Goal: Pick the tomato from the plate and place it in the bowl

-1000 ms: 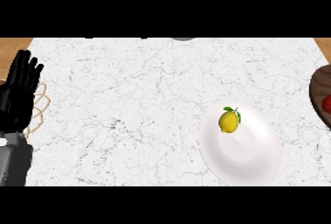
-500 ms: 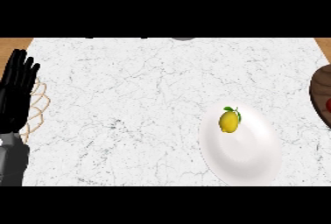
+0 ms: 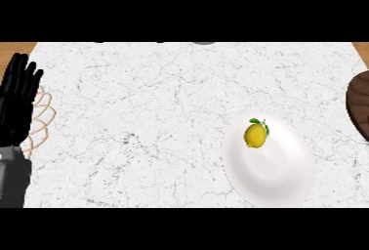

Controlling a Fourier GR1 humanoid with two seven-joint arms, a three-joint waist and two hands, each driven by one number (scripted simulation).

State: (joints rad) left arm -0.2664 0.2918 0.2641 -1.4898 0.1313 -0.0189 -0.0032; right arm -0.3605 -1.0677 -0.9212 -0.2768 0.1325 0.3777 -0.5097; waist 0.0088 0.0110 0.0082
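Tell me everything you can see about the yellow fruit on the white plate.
The yellow fruit is small, oval and smooth, with a green leaf and stem at its upper right. It looks like a lemon rather than a tomato. It lies on the upper left part of the white plate, alone, with no hand touching it.

Left hand: matte black all over, long slim fingers of segmented look, faint glossy highlights along edges. Forearm below it: plain grey casing, smooth and boxy, lighter band where it meets black wrist. No cables, screws or markings visible.
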